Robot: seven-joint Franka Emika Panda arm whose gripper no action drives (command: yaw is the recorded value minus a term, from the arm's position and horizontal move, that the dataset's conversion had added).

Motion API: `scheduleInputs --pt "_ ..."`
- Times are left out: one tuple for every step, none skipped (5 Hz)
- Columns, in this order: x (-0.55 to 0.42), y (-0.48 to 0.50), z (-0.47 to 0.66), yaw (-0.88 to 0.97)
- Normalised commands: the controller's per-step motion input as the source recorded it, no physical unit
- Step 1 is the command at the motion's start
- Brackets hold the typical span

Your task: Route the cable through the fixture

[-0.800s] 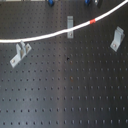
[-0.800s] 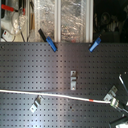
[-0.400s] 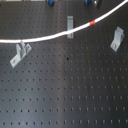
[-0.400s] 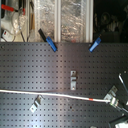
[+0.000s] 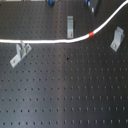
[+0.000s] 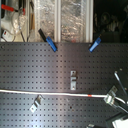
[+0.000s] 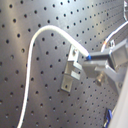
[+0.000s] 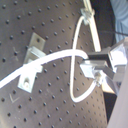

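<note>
The white cable [image 5: 45, 41] lies across the black pegboard, its red band [image 5: 91, 34] between the middle fixture [image 5: 70, 26] and the right fixture [image 5: 117, 38]. It passes just below the middle fixture and above the left fixture [image 5: 20, 54]. In the second exterior view the cable [image 6: 50, 93] runs to my gripper [image 6: 116, 98] at the second exterior view's right edge, beside a fixture [image 6: 112, 94]. In both wrist views my gripper [image 7: 90, 59] [image 8: 91, 65] is shut on the cable [image 7: 35, 40] [image 8: 75, 55], which loops away near a fixture [image 7: 70, 76] [image 8: 31, 50].
Two blue clamps [image 6: 50, 43] [image 6: 96, 45] sit at the pegboard's far edge in the second exterior view, with clear bins [image 6: 75, 20] behind them. A middle bracket [image 6: 73, 80] and a left bracket [image 6: 35, 104] are bolted to the board.
In the first exterior view the cable's right part and its red band have dropped lower. The cable now passes below the middle fixture and nearer the right one.
</note>
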Motion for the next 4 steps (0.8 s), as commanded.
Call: scheduleInputs --pt "-0.006 -0.015 0.00 0.00" --pt "-0.307 -0.148 0.18 -0.75" --pt "-0.076 0.043 0.04 0.00" --pt "-0.916 0.305 0.10 0.07"
